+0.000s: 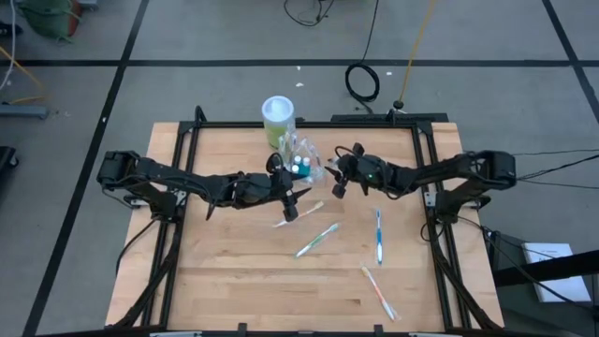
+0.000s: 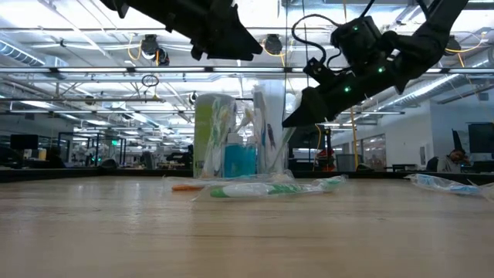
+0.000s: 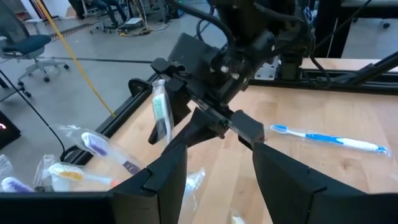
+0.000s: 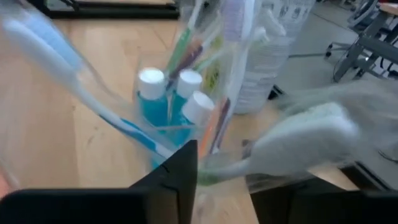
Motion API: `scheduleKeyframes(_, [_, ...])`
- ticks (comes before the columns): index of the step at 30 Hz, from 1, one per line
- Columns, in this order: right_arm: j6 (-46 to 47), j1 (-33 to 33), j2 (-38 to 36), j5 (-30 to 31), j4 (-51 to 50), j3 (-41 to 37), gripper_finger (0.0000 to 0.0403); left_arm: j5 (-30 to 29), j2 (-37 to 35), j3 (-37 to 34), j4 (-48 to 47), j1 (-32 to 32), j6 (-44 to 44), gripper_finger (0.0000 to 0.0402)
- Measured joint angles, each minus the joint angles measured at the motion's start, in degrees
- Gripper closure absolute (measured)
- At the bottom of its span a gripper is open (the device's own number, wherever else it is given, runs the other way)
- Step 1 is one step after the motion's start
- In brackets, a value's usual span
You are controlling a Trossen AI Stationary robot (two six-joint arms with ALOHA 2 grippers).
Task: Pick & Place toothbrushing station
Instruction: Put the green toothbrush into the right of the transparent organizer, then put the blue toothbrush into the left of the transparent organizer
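The toothbrushing station [image 1: 305,161] is seen upright at the upper centre of the overhead frame, just below the green canister [image 1: 278,119], with wrapped toothbrushes standing in it. It lies directly left of the right gripper [image 1: 335,178], whose fingers are parted just beside its rim over a wrapped toothbrush [image 4: 298,140]. The left gripper [image 1: 290,204], spread and empty, is held lower left, slightly farther off.

Open-plan lab: desks, monitors [image 2: 23,144], ceiling ducts.
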Motion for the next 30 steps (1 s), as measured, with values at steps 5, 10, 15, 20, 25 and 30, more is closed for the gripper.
scheduleKeyframes(5, [-1.07, -0.43, -0.05, -1.58, -2.08, 0.0, 0.0238, 0.03, -0.02, 0.0, -0.83, 0.07, -0.45, 0.0215])
scheduleKeyframes(10, [-2.82, 0.41, -5.44, -2.78, -9.9, 0.07, 0.0197, 0.14, 0.0, 0.0, -4.24, 0.04, -2.03, 0.0215])
scheduleKeyframes(15, [8.66, 2.1, -14.89, -2.89, -27.8, 0.04, 0.0177, 3.76, 0.0, -0.02, -6.72, -0.37, -4.34, 0.0215])
scheduleKeyframes(20, [25.14, 5.76, -21.65, -6.87, -48.74, 0.0, 0.0175, 6.03, 0.0, -0.02, -6.5, -0.81, -6.49, 0.0215])
scheduleKeyframes(25, [39.07, 12.02, -24.4, -12.49, -62.96, 0.0, 0.0185, 6.01, 0.0, -0.02, -6.59, -1.59, -6.58, 0.0215])
scheduleKeyframes(30, [52.15, 18.98, -24.46, -14.95, -71.98, 0.0, 0.0195, 6.1, 0.0, -0.02, -6.56, -1.96, -6.61, 0.0215])
